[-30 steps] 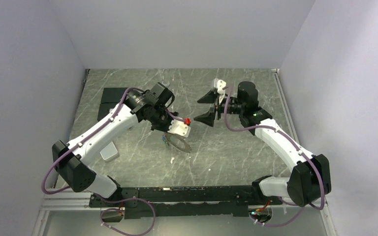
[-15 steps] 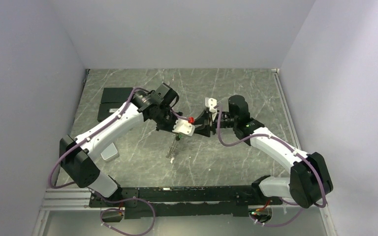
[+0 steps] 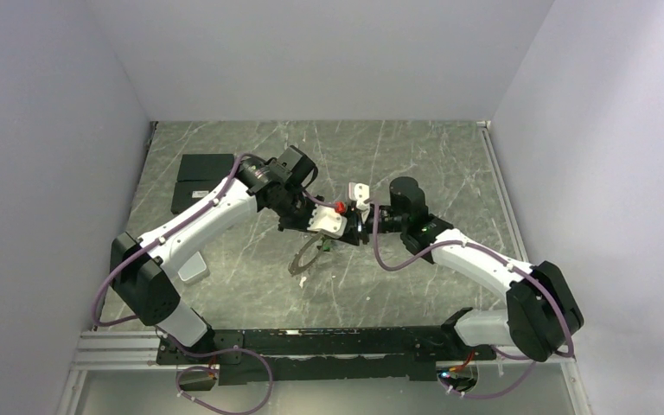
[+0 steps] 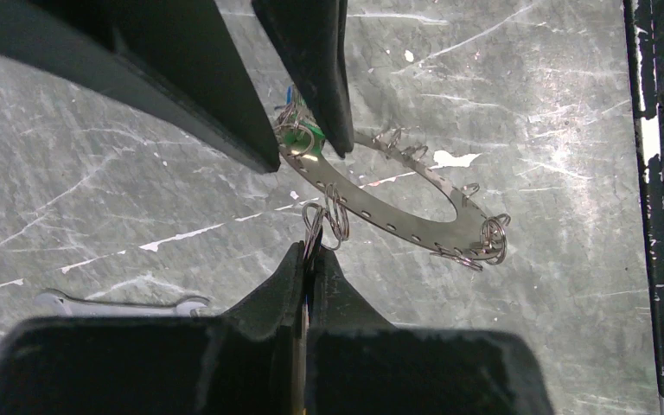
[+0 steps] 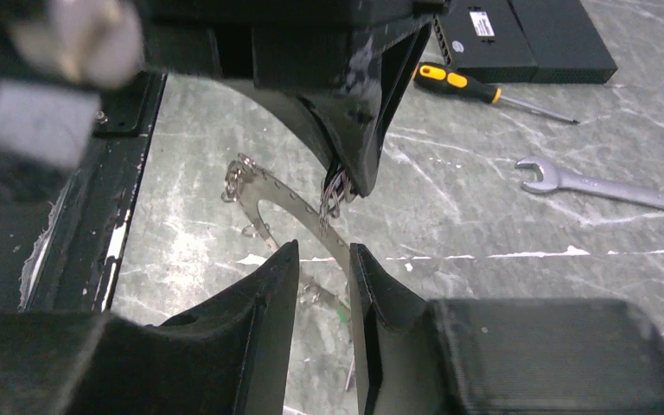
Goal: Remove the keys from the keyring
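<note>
Scratched marble table [image 3: 415,156], flat perforated steel keyring [image 4: 372,210]

Arms: 2, w/ 1 hand each: left hand [image 4: 308,255], right hand [image 5: 322,251]. Keyring [image 4: 380,212]: 1. Keys [image 4: 297,138]: 1 green head for sure; a blue bit [image 4: 287,92] sits beside it, can't tell if it's a 2nd. Small split rings [image 4: 327,220]: several, too tangled to count. Wrench [image 5: 609,188]: 1. Screwdriver [image 5: 462,85]: 1. Black boxes [image 3: 206,166]: 2. Grey block [image 3: 192,270]: 1. Counter [image 3: 415,156]: 1.
</note>
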`<action>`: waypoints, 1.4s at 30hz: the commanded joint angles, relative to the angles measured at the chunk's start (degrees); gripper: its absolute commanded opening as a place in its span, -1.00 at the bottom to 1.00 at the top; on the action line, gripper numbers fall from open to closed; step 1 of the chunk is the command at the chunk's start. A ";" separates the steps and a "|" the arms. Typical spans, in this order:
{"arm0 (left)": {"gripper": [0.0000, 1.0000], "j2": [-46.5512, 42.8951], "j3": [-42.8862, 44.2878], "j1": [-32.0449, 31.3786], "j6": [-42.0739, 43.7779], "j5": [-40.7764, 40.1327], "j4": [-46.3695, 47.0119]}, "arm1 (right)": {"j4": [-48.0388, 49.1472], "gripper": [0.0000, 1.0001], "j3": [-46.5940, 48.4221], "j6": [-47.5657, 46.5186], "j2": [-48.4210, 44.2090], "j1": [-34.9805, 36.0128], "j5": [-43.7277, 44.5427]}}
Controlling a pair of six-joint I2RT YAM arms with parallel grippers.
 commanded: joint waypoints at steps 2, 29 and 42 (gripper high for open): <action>-1.00 -0.66 2.57 -0.27 -1.98 2.74 1.32 | 6.74 -0.38 -1.97 0.97 0.26 0.24 -0.17; -1.00 -1.66 1.48 -0.15 -4.27 4.73 1.48 | 17.45 -0.41 -6.50 3.83 2.90 2.78 -1.24; -1.00 -2.53 1.15 0.53 -4.57 6.30 0.93 | 21.82 -0.38 -8.77 5.94 3.23 1.97 -2.46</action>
